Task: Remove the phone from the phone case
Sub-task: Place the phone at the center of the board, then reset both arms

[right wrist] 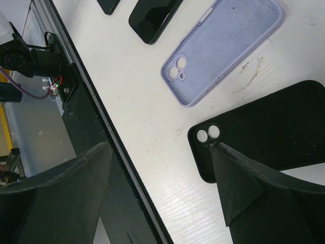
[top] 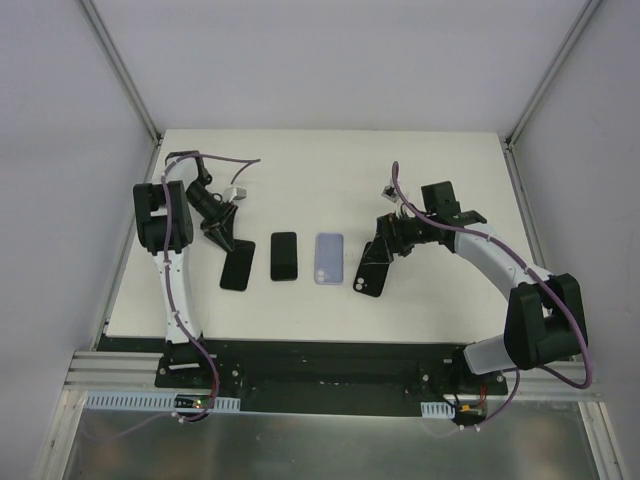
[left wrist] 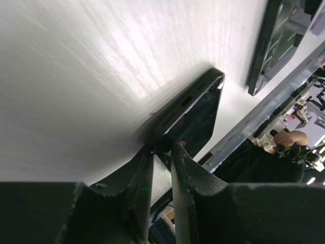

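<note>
The left gripper point(left wrist: 161, 145) sits at the far end of the leftmost phone point(top: 237, 268). The phone's long axis runs straight away from the fingertips toward the near side, so this arm is the nearer one. Its jaws stand almost together at that end; whether they pinch it or merely touch it I cannot tell. The black case point(right wrist: 274, 127) looks empty and lies well apart to the right, under the right gripper point(right wrist: 158, 146), whose jaws are spread wide and hold nothing — a second phone point(top: 284, 256) and a lavender case point(right wrist: 223, 48) lie between.
</note>
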`<control>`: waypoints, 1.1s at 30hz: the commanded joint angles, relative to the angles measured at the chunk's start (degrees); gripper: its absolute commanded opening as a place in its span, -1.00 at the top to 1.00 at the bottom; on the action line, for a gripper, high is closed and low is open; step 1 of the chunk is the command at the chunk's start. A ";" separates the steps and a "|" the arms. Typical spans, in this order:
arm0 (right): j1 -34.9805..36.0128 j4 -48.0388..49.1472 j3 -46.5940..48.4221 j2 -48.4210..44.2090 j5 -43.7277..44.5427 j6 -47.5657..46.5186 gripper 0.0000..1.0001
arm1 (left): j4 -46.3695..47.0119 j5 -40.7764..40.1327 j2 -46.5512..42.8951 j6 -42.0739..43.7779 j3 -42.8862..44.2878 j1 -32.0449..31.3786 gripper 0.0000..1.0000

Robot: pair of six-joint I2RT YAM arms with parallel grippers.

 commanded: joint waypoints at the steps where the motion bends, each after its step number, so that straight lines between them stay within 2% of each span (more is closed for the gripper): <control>1: 0.35 0.12 0.34 -0.30 -0.83 -0.56 -0.74 | 7.23 -4.77 1.71 -0.19 3.39 -0.59 0.49; 9: 0.35 -0.84 0.78 -1.09 1.98 -1.09 -0.76 | 10.21 -4.86 -1.10 -2.39 3.66 -0.68 0.13; 17: -1.05 -0.59 -0.18 -6.45 13.13 0.04 -0.84 | 18.98 -4.50 -15.32 -5.81 -2.65 0.90 -0.65; 19: -2.63 0.29 -0.62 -7.85 16.30 1.89 -0.88 | 23.90 -4.24 -20.24 -8.36 -6.69 1.95 -0.71; 20: -3.08 0.82 -0.88 -8.47 17.88 3.03 -0.98 | 26.45 -4.33 -22.96 -9.68 -8.71 2.57 -0.73; 28: -8.09 1.27 -1.85 -14.44 26.94 8.40 -0.98 | 45.53 -8.10 -42.92 -17.85 -28.75 4.42 -0.83; 33: -8.97 0.04 -2.20 -18.66 31.77 11.47 -0.98 | 52.92 -8.73 -53.56 -21.46 -38.51 4.42 -0.93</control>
